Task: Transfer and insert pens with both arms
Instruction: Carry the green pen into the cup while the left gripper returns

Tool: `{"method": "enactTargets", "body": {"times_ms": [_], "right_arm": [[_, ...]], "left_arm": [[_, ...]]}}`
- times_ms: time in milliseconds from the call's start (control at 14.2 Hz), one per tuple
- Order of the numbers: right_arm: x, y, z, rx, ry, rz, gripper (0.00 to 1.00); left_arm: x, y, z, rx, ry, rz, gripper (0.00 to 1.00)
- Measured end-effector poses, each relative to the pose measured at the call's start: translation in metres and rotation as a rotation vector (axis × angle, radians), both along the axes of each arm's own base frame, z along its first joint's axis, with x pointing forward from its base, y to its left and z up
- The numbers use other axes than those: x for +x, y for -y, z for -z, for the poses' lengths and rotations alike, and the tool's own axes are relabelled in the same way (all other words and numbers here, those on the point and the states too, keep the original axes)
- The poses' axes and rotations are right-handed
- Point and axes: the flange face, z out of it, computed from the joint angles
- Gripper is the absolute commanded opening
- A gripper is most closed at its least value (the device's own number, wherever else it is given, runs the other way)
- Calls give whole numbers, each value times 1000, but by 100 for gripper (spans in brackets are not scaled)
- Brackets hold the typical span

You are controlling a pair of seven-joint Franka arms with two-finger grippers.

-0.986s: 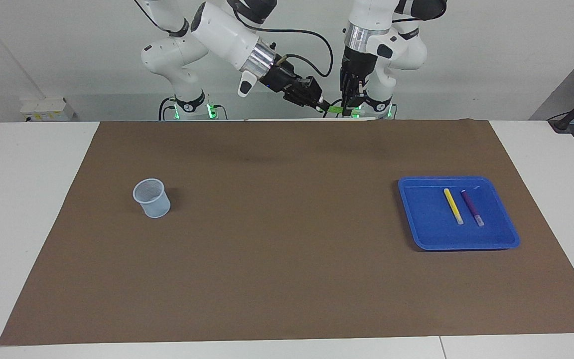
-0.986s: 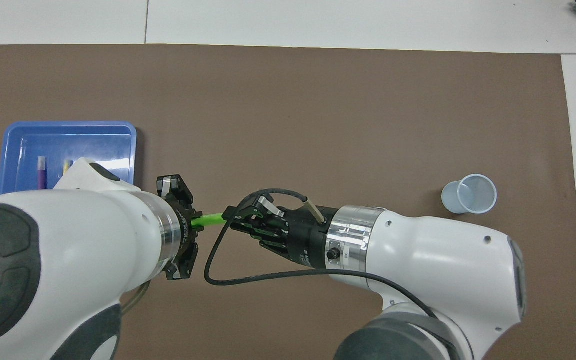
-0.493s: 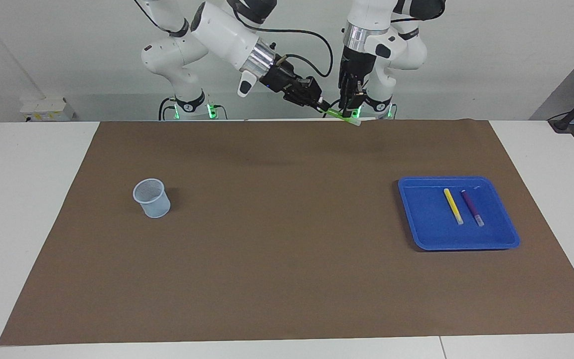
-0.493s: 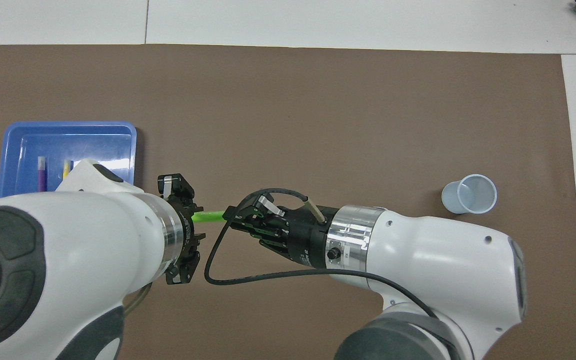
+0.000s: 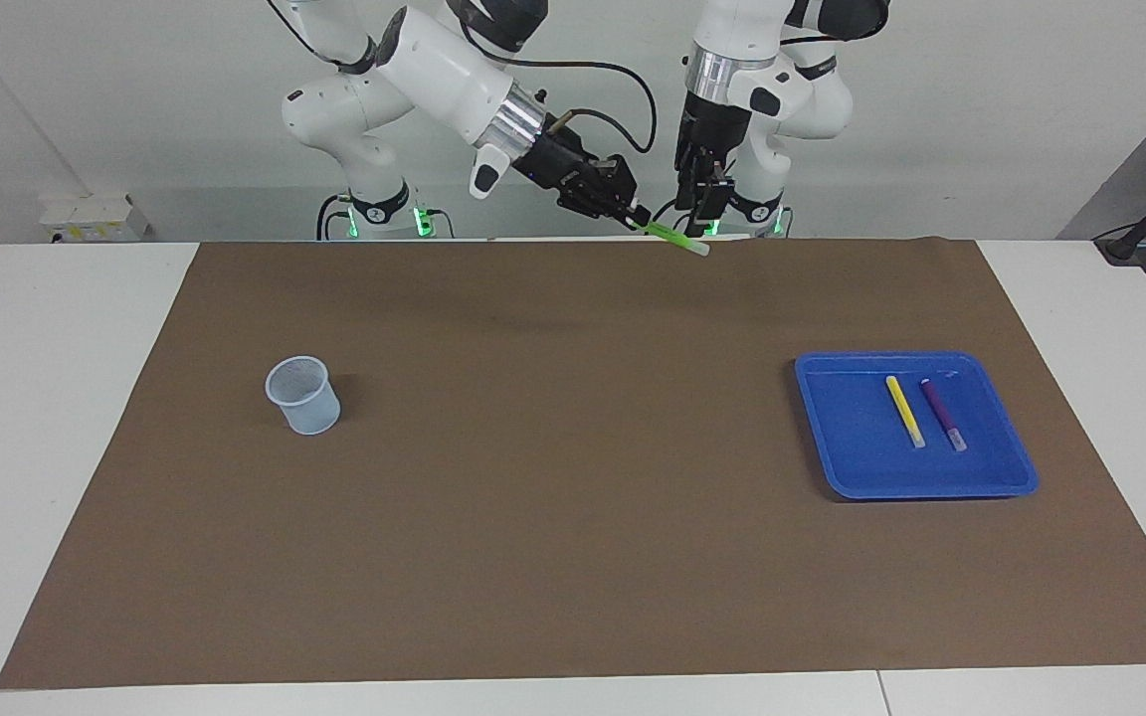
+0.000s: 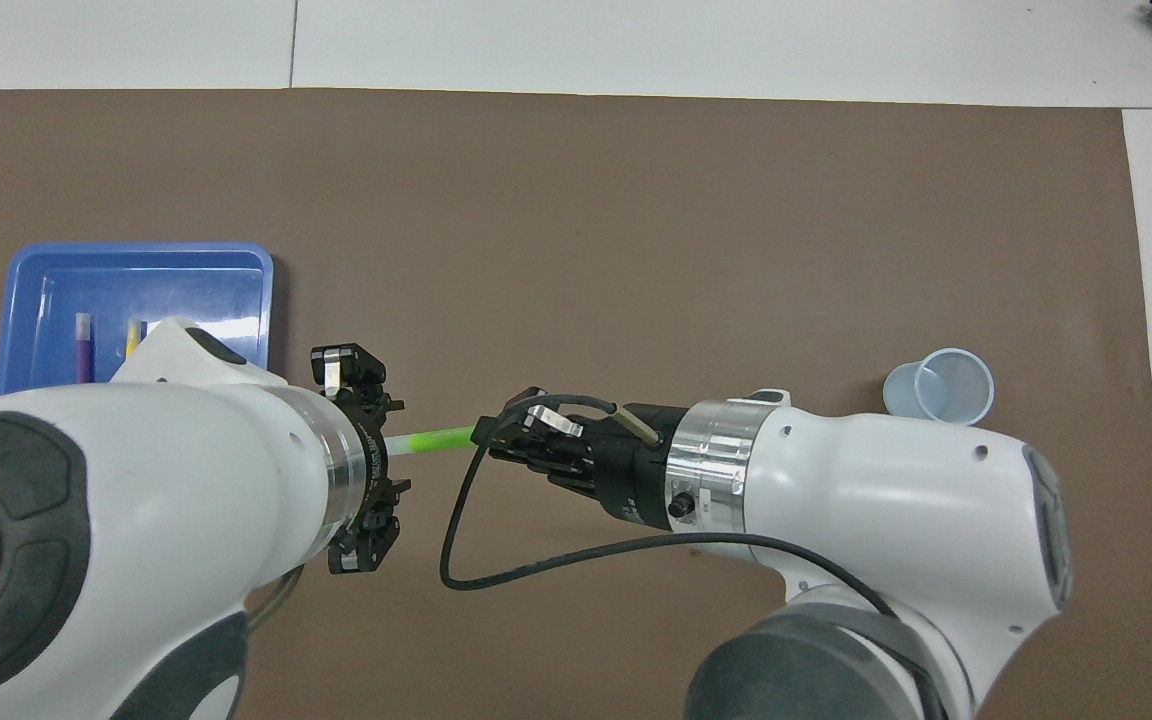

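From the facing view, my right end effector [image 5: 636, 214] pinches the green pen [image 5: 674, 240] in the air above the counter's [image 5: 573, 557] robot-side edge; my left end effector [image 5: 699, 214] hangs beside it, whether spread I cannot tell. Overhead, the cup [image 6: 939, 389] waits for it; the yellow pen [image 6: 133, 338] and purple pen [image 6: 83, 346] lie in the tray [image 6: 141, 260].
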Motion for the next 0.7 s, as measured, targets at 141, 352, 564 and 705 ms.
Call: {"method": "enactTargets", "body": {"times_ms": [141, 352, 564, 705], "right_arm": [[9, 25, 9, -151, 56, -130, 0], [21, 67, 23, -322, 118, -341, 0], [31, 116, 33, -517, 185, -562, 0], [39, 150, 32, -624, 217, -688, 0]], "left_arm": [[2, -3, 2, 3, -1, 16, 66], [6, -16, 10, 26, -4, 124, 60], [11, -33, 14, 26, -6, 260, 60], [20, -52, 16, 8, -9, 349, 60]]}}
